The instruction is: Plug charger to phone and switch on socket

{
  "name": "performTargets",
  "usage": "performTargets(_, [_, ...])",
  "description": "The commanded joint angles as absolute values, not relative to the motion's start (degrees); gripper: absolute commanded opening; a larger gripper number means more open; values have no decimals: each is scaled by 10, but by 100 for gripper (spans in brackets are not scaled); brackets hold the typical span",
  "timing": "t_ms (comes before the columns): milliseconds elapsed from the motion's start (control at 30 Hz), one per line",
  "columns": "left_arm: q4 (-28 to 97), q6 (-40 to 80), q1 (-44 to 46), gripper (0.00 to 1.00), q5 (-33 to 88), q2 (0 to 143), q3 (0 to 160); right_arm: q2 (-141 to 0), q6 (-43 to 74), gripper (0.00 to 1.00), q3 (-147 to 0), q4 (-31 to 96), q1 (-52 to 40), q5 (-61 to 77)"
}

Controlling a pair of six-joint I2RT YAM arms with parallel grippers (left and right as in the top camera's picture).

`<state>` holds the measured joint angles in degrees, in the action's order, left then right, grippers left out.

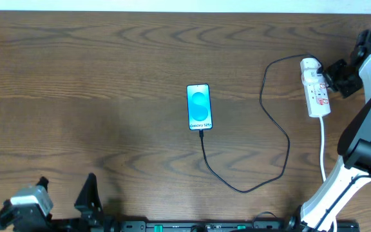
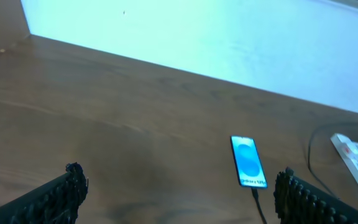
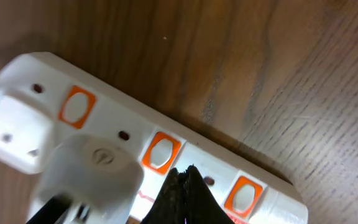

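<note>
The phone [image 1: 199,107] lies mid-table with its blue screen lit, and shows in the left wrist view [image 2: 248,162] too. The black charger cable [image 1: 275,122] runs from the phone's near end in a loop to the white plug head [image 1: 310,64], which sits in the far end of the socket strip [image 1: 317,93]. In the right wrist view the plug head [image 3: 86,171] sits in the strip [image 3: 185,140] beside orange-red switches. My right gripper [image 3: 185,173] is shut, its tips over the strip next to a switch [image 3: 161,151]. My left gripper [image 2: 179,186] is open and empty, near the front left.
The strip's white cord [image 1: 323,145] runs toward the front edge beside my right arm [image 1: 366,142]. A white wall [image 2: 229,43] borders the table's far edge.
</note>
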<state>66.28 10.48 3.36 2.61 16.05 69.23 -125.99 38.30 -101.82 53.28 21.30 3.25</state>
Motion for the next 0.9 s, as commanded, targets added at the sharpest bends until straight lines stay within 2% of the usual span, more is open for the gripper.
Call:
performTargets(0, [692,101,38,98,21,140,693,-1268,383,1,-1014,534,208,31])
performTargets(300, [844,101,38,98,21,95,692,-1268,383,1,-1014,537,208,31])
performTargets(867, [844,101,38,98,21,29,692,-1268,383,1,-1014,552,208,32])
